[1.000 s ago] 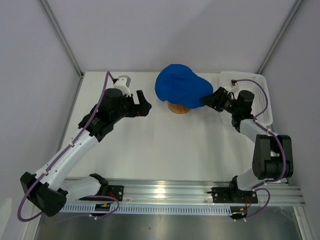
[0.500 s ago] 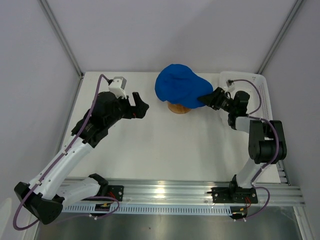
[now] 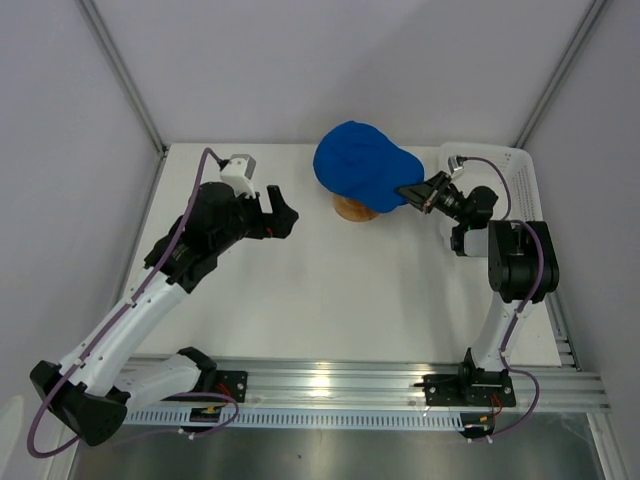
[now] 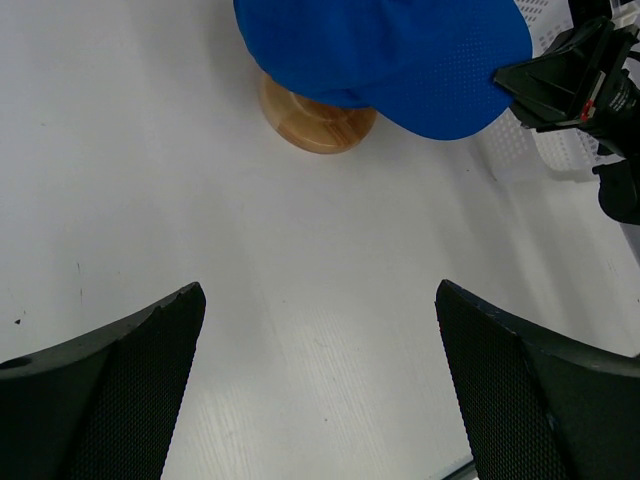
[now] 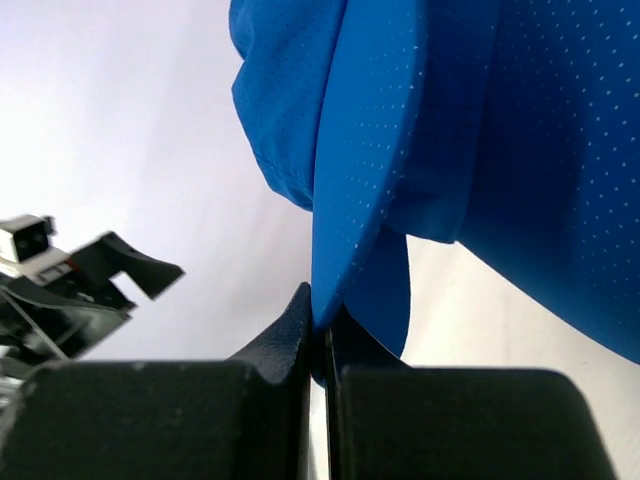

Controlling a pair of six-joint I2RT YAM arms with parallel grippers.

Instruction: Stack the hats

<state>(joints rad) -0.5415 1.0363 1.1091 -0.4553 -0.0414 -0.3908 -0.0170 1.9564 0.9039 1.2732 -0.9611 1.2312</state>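
This is a robotics lab test cell. A white table (image 3: 330, 300) is boxed in by plain pale walls (image 3: 340, 60) with metal posts (image 3: 120, 70) rising from its far corners, and an aluminium rail (image 3: 340, 380) along the near edge carries a left arm (image 3: 150, 290) and a right arm (image 3: 520, 270) trailing purple cables (image 3: 205, 170). The only props look staged: a blue hat (image 3: 360, 170) on a wooden stand (image 3: 355, 209) near the far edge, and a white basket (image 3: 530, 200) in the far right corner.

Round wooden stand (image 3: 352, 211) on white table (image 3: 330, 290), white mesh basket (image 3: 522, 165) at far right, contents hard to tell
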